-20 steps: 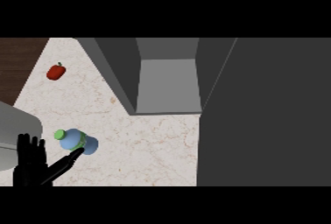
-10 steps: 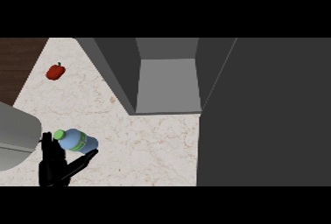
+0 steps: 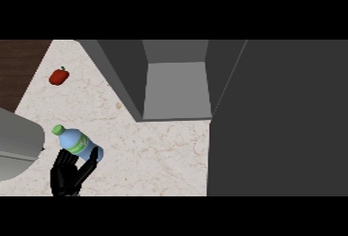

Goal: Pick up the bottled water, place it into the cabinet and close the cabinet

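**Bottle in my left hand, cabinet open ahead**

Around me lies a pale speckled stone counter (image 3: 156,152). Far off at its upper left edge, where the stone meets a strip of dark brown wood (image 3: 20,73), sits a small red bell pepper with a green stem (image 3: 59,76), well apart from everything I am handling. Ahead stands the open grey cabinet (image 3: 175,87), its lit inner compartment facing me between darker side walls. A broad dark grey panel (image 3: 285,120), which I take for the cabinet's door, fills the whole right side of the view and hides the counter there. At the left edge a light grey forearm (image 3: 17,147) cuts across the corner.

Between the bottle and the cabinet's opening there is only bare stone.

My black left hand (image 3: 68,177) comes up from the lower edge. Its fingers and thumb are curled round the lower end of the clear blue plastic water bottle with a green cap and green label (image 3: 76,143). The bottle lies tilted, cap toward the upper left, near the counter's lower left and short of the cabinet. Whether it is lifted off the stone I cannot tell.
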{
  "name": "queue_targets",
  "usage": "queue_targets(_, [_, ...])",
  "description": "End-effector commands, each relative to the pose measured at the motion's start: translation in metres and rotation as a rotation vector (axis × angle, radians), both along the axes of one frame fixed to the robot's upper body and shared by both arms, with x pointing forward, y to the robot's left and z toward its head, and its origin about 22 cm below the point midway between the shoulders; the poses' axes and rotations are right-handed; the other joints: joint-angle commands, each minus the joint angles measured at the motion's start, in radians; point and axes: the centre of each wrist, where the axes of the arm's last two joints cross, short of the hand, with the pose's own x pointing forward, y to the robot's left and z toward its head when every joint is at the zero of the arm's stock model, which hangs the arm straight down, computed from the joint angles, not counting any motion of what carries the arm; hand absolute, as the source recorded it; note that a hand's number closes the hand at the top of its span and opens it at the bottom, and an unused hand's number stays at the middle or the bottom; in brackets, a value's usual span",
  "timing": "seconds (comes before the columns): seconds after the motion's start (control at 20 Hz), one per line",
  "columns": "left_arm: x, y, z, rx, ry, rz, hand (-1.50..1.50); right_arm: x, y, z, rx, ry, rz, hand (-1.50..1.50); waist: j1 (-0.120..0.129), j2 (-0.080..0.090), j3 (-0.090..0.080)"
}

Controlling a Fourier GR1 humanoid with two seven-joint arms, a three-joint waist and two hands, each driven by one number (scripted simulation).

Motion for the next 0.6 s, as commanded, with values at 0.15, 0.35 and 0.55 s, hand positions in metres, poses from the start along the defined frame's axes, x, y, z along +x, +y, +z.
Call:
queue_targets(0.15, [0.013, -0.005, -0.005, 0.257, 0.021, 0.015, 1.5, -0.004, 0.006, 0.025, -0.018, -0.069, 0.001, -1.5, -0.003, 0.003, -0.006])
queue_targets(0.35, [0.007, -0.011, -0.011, 0.314, -0.028, -0.096, 1.5, -0.009, 0.0, 0.044, -0.021, -0.064, -0.011, -1.5, 0.002, 0.005, -0.006])
queue_targets(0.55, [0.017, -0.035, -0.009, 0.297, -0.091, -0.477, 1.5, -0.002, 0.002, 0.021, -0.023, -0.062, 0.006, -1.5, -0.004, 0.004, -0.006])
